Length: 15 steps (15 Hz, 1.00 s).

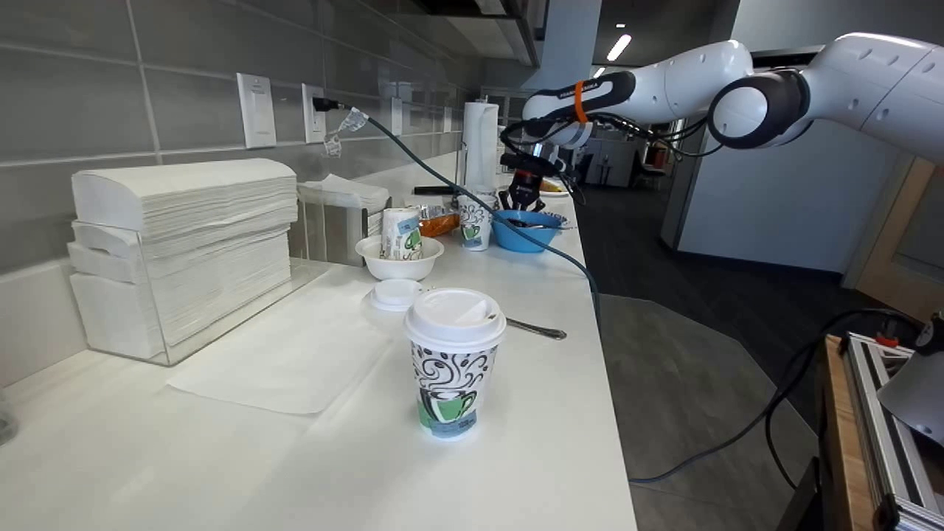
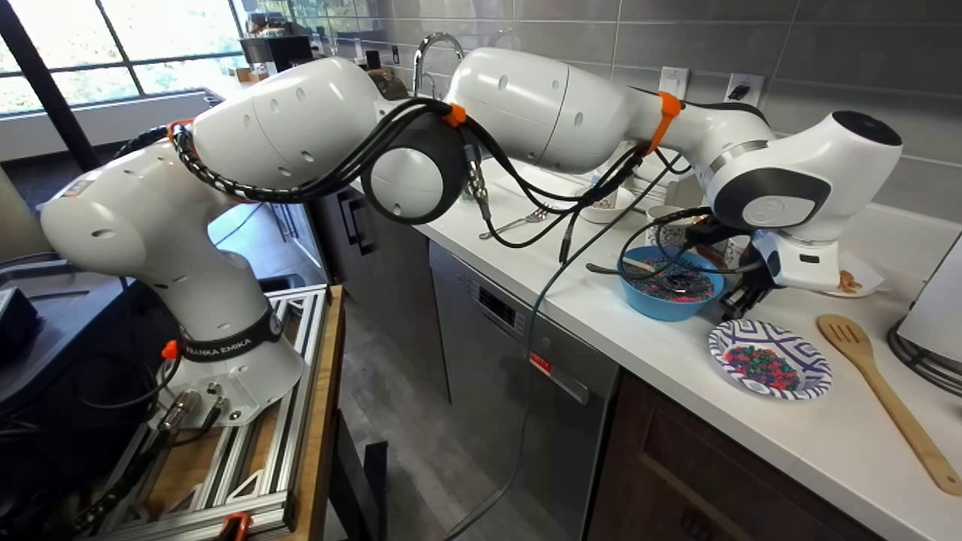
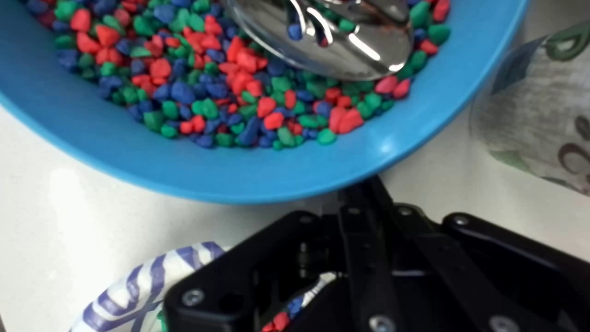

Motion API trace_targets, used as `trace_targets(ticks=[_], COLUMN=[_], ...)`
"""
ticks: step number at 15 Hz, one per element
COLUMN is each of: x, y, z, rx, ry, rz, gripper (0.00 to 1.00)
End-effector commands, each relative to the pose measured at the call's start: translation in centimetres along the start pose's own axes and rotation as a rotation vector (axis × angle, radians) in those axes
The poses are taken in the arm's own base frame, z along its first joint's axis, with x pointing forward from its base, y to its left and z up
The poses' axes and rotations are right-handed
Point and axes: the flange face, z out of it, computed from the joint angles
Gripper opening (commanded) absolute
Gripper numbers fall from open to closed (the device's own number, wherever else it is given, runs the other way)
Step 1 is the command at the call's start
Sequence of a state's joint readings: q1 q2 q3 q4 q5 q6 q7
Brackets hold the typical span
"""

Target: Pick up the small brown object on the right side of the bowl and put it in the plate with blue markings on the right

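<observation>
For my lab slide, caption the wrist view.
Slotted metal spoon in a blue bowl of red, green and blue gravel; lower in frame, black pincer partly hiding a blue-marked plate.

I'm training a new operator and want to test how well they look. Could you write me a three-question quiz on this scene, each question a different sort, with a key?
1. True or false: the gripper is beside the blue bowl, not over its middle.
2. Choose one: what lies on the coloured pieces in the blue bowl? A, a lidded cup; B, a slotted metal utensil; C, a paper towel roll.
3. Fill the gap: a slotted ____ spatula lies on the counter near the plate with blue markings, not touching it.

Key: 1, true. 2, B. 3, wooden.
</observation>
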State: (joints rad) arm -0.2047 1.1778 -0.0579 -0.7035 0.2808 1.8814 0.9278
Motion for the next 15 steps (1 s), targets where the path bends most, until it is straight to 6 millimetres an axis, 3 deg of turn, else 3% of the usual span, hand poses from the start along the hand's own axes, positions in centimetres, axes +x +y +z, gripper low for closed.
trace_targets(ticks=[1,9,15], x=[0.4,1.4,2.4], y=[-0.1,-0.2,1.8], z=[0.2,-6.6,-8.5], rx=[0.014,0.091,-0.030], ry=[0.001,0.016,0.074], rz=[-0.020,0.024,0.070], gripper=[0.02,0.02,0.02])
